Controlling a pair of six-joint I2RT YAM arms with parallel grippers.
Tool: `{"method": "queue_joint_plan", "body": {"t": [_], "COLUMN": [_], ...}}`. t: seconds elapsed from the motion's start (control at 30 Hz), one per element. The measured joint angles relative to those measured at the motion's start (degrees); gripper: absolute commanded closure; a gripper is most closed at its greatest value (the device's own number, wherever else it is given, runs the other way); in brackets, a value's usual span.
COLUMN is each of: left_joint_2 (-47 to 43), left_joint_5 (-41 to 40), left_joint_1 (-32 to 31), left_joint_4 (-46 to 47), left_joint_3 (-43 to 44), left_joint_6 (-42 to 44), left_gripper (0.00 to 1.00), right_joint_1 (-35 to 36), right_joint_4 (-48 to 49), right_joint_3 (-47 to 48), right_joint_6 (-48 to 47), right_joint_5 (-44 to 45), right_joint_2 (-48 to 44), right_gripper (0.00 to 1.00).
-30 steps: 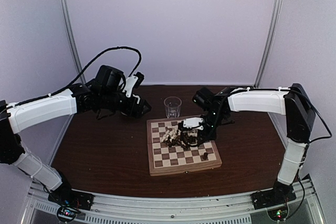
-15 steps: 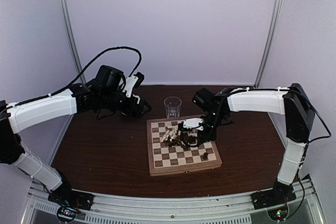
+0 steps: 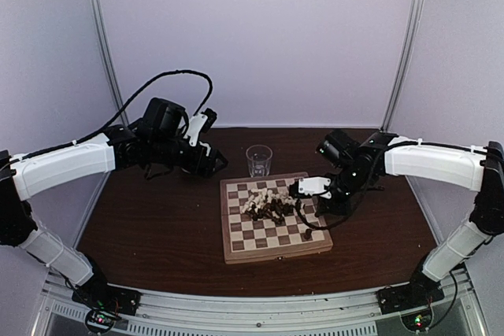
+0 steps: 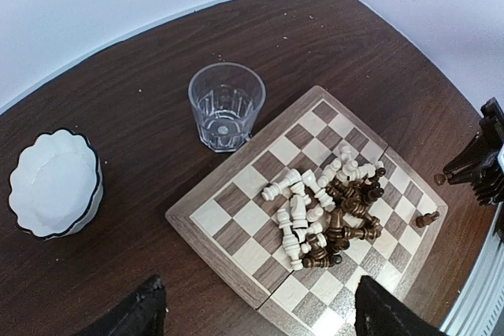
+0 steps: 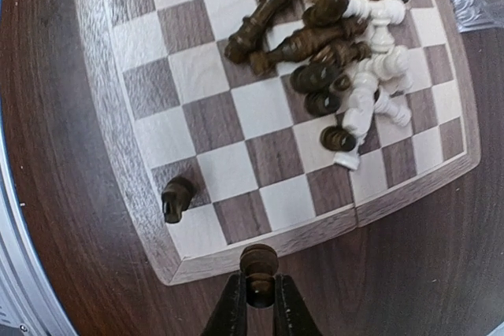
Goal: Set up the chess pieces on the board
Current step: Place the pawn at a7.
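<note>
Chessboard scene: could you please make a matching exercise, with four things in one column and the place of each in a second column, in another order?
Things:
1. glass
2. white bowl
3. heap of chess pieces
4. dark piece

Places:
A. in the middle of the board
B. between the jaws of the right gripper
C. close beside the board's rim
D. farther from the board than the glass

Pairs: 1-C, 2-D, 3-A, 4-B

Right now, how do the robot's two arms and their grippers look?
Both arms, left arm and right arm, have white shells with black joints. A black cable loops over the left one. The grippers' fingers are black and tapered.
</note>
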Motion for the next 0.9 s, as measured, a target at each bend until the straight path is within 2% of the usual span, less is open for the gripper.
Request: {"method": "queue_joint_plan", "body": {"t": [0.23,0.9], "left_joint_2": [0.0,0.0], "left_joint_5": [0.1,0.1], "left_joint_1": [0.0,0.0], "left_joint_4": [0.0,0.0], "left_joint_3": [0.0,0.0], "left_joint_6": [0.0,0.0], "left_gripper": [0.18,0.18], "right_joint_1": [0.0,0.4], "right_joint_4": [0.6,2.6], "right_joint_3": [-5.4,-2.6], "right_joint_6": [-0.1,0.0], "right_joint_5": [0.1,-0.4], "right_joint_2": [-0.6,6.7], "right_gripper": [0.93,0.91]}}
